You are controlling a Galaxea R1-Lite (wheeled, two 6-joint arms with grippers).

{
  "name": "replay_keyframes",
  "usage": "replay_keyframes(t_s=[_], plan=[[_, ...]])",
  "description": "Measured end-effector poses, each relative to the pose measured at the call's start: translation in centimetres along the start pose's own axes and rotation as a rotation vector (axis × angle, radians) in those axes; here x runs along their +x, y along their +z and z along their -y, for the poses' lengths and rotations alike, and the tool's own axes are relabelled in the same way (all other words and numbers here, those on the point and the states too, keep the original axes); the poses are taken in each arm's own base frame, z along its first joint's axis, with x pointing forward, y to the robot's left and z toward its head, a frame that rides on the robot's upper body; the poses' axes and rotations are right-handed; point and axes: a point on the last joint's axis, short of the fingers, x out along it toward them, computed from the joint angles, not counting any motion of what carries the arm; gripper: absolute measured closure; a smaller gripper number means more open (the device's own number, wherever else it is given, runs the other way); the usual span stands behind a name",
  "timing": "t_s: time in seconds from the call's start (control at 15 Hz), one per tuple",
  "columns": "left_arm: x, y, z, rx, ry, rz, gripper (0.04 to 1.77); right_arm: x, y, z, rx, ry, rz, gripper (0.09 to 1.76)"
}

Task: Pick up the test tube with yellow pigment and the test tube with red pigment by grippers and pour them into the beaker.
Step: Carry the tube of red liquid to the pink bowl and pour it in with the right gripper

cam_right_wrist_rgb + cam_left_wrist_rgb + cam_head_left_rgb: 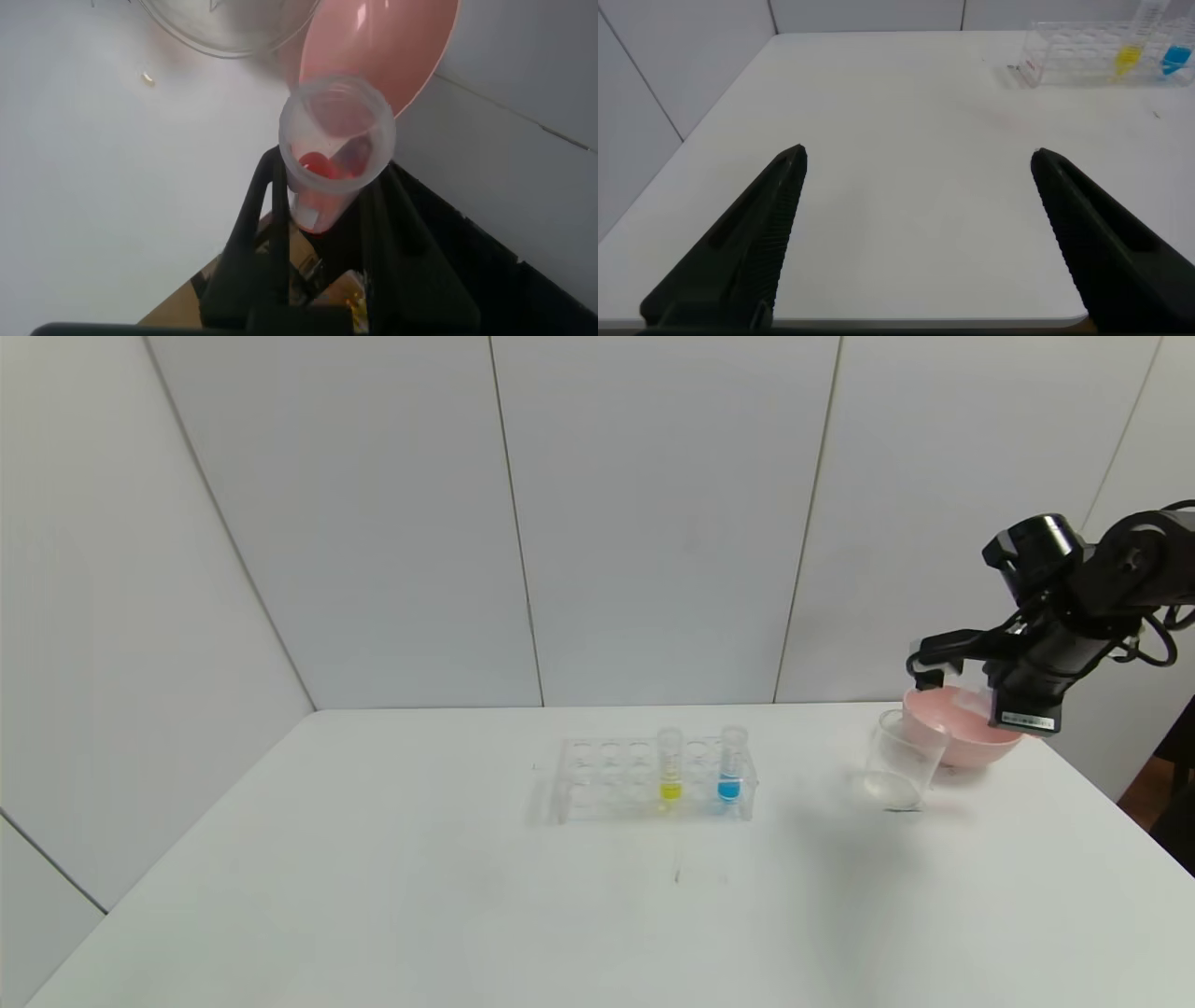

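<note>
The right gripper (pixel 327 219) is up in the air above the pink bowl (pixel 971 747), near the far right edge of the table (pixel 373 896). Its black fingers (pixel 257 233) are closed tight around the test tube with red pigment (pixel 336 149). The tube is clear, with a wide round rim, and a little red liquid sits down inside it. A small white label (pixel 1025 718) is on the gripper, but its words are too small to read.

The beaker (pixel 901 773) stands just beside the bowl, touching it or almost.

The test tube with yellow pigment (pixel 669 765) stands upright in the clear rack (pixel 607 779) in the middle of the table, next to a blue tube (pixel 731 763).

The left gripper (pixel 920 233) hangs over the table's bare near left part, its fingers spread wide with nothing between them.
</note>
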Motion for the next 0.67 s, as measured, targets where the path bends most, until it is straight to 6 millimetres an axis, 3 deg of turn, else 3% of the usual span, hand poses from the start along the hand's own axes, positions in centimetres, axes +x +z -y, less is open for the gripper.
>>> replay_keyframes(t_s=[0.67], plan=[[0.0, 0.0, 0.0, 0.0, 0.0, 0.0, 0.09, 0.0, 2.0, -1.3, -0.076, -0.034, -0.142, 1.34]])
